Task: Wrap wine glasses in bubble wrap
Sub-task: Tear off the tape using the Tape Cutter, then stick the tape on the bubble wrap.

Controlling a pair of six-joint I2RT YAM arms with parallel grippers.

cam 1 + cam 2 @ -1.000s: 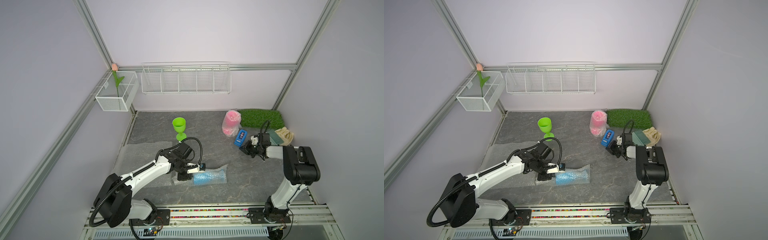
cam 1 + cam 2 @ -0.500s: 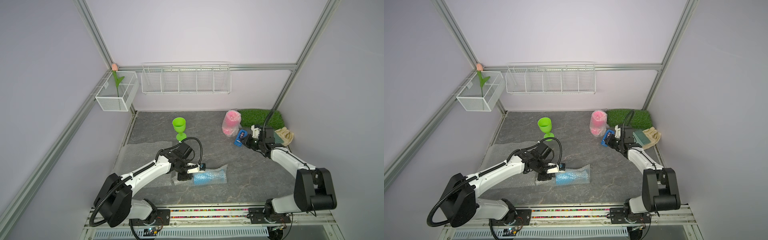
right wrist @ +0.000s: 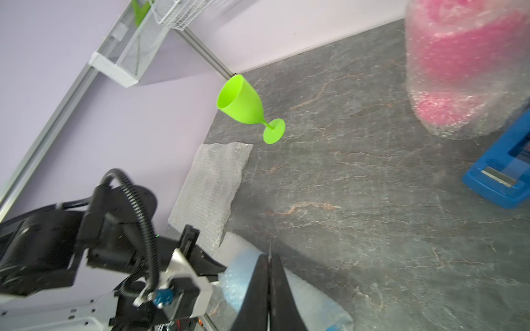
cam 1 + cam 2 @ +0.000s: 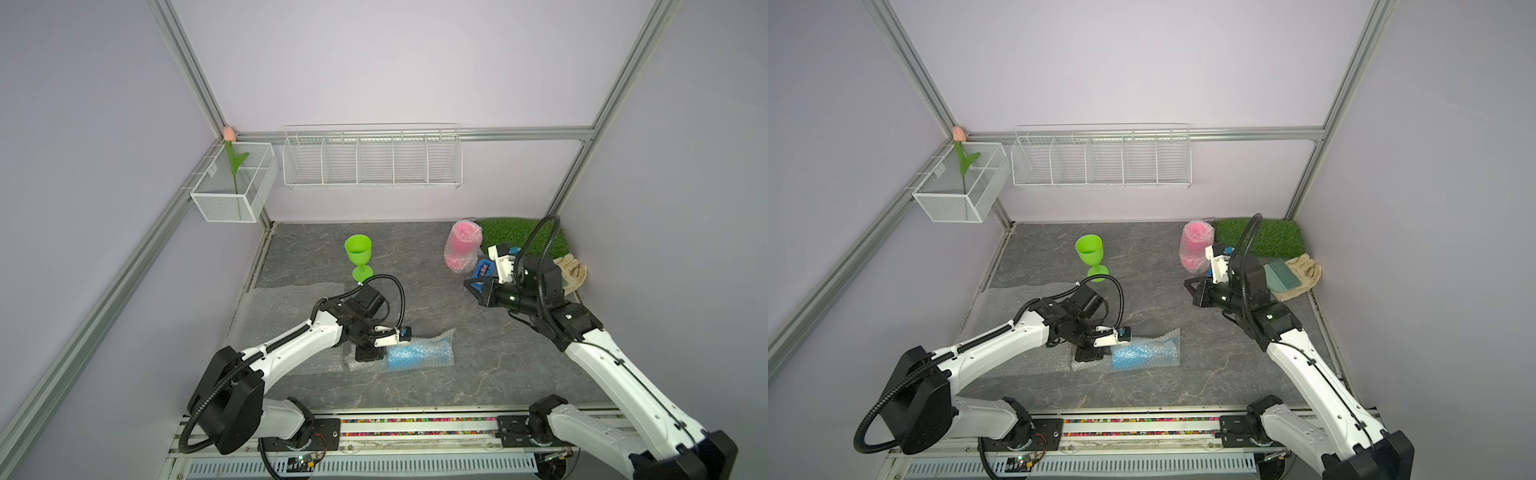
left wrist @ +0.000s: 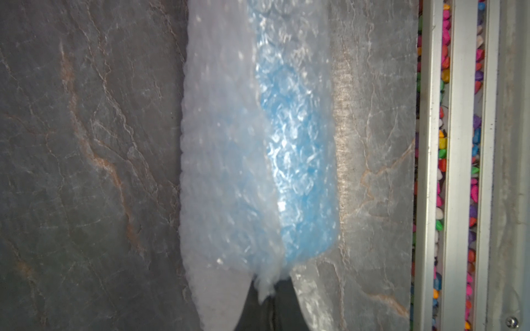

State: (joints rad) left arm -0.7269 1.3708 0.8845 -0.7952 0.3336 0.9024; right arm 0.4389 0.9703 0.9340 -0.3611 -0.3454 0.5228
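Observation:
A sky blue wine glass (image 4: pixel 419 353) (image 4: pixel 1146 353) lies on its side near the front, rolled in bubble wrap (image 5: pixel 223 160). My left gripper (image 4: pixel 380 355) (image 5: pixel 269 295) is shut on the bunched wrap at one end of it. A lime green wine glass (image 4: pixel 358 249) (image 3: pixel 243 100) stands bare at the back. The pink one (image 4: pixel 461 247) (image 3: pixel 464 57) stands wrapped at the back right. My right gripper (image 4: pixel 468 284) (image 3: pixel 269 258) hangs above the table in front of the pink glass. It is shut, and a thin clear strip like tape sticks out past its tips.
A flat bubble wrap sheet (image 4: pixel 291 307) (image 3: pixel 215 177) lies at the left, under my left arm. A blue tape dispenser (image 4: pixel 483 268) (image 3: pixel 504 177) sits beside the pink glass. A grass mat (image 4: pixel 519 237), a brush (image 4: pixel 1283 274) and gloves (image 4: pixel 1306 270) fill the back right corner.
My right arm has swung out from the tape dispenser and its gripper now points toward the middle of the table. The left arm and the blue bundle have not moved.

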